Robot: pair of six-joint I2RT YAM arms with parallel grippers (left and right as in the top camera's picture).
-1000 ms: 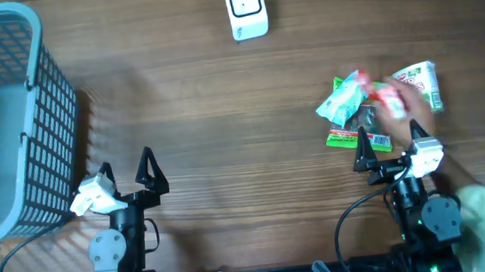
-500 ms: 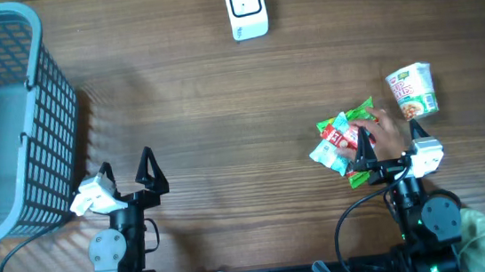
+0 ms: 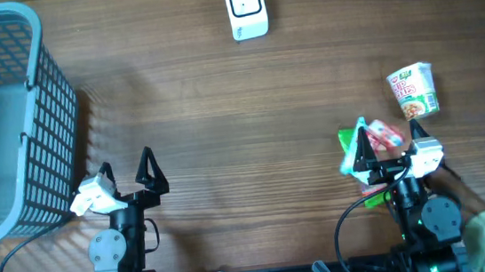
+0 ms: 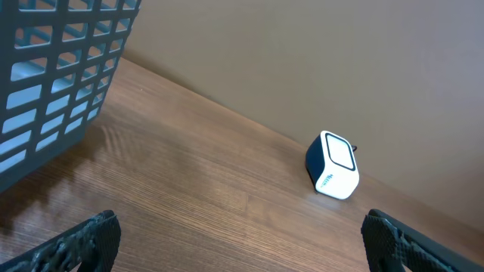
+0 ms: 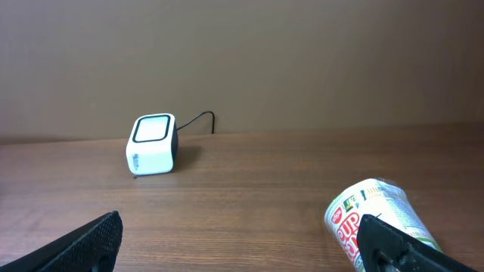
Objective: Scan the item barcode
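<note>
Both hands, left and right, stood open and empty. The noodle cup lay sideways on the counter near the right hand. It was likely light and thin-walled, best gripped gently across its middle.

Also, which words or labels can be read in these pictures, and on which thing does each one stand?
"CUP": red letters on the noodle cup, the rest blurred.
Scanner: small print on its side, too small to read.
Snack packets: print blurred, unreadable.
</note>
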